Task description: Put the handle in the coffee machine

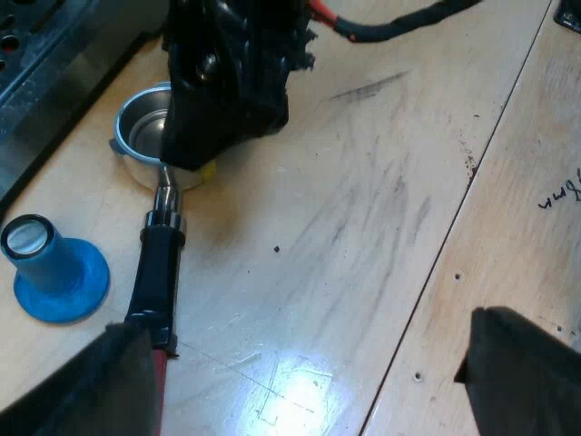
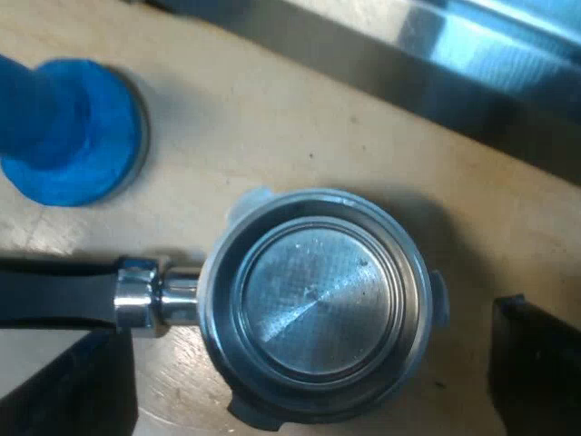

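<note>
**Ana:** Two black fingers of the left gripper (image 1: 304,363) sit closest, spread wide, with bare wooden table (image 1: 363,227) between them and nothing held.

**Ben:** Where is the holder?

**Ana:** Loose on the table. The holder (image 1: 165,195) lies flat, its round metal basket (image 2: 318,304) close to the base of the espresso machine (image 1: 45,45). Its dark handle (image 1: 154,282) points away from the machine toward the left gripper. The red end slips behind one of the left fingers (image 1: 91,381); whether they touch, I cannot tell.

**Ben:** And the right gripper?

**Ana:** The right gripper (image 2: 304,350) hangs straight over the basket, looking down into it. Its fingers are apart, one out past each side of the basket, and they grip nothing. From the left wrist view its dark body covers part of the rim.

**Ben:** Do the fingers touch the rim?

**Ana:** Seen from above, a gap shows beside each finger; how high they sit, I cannot tell.

**Ben:** Anything else nearby?

**Ana:** One blue tamper (image 1: 54,272) stands upright on its wide base, beside the handle but apart from it, near the machine.
</note>
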### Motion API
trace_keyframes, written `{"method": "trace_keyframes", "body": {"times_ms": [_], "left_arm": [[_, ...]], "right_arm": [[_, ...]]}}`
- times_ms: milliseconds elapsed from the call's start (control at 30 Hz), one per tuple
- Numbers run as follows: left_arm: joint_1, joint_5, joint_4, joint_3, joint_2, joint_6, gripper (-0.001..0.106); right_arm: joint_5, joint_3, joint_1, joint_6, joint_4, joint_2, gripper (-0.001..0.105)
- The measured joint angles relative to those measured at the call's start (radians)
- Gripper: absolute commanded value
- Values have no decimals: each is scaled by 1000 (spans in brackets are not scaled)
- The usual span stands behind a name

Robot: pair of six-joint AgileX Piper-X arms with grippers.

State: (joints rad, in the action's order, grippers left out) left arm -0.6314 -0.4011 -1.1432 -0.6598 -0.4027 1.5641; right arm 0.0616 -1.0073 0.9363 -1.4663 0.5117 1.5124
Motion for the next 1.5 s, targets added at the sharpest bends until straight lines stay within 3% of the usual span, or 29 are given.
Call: {"method": "trace_keyframes", "body": {"times_ms": [933,1067,1233,1300,1500], "left_arm": [[0,0,0,0,0,0,71],[0,0,0,0,0,0,71],[0,0,0,0,0,0,71],[0,0,0,0,0,0,71],[0,0,-6,0,0,0,71]], "right_arm": [[-8,0,-1,-2,-91,109,78],[-6,0,-1,-2,-91,109,59],[-6,0,-1,-2,-91,109,14],[-6,0,-1,-2,-91,109,0],[-6,0,-1,-2,-89,109,0]]}}
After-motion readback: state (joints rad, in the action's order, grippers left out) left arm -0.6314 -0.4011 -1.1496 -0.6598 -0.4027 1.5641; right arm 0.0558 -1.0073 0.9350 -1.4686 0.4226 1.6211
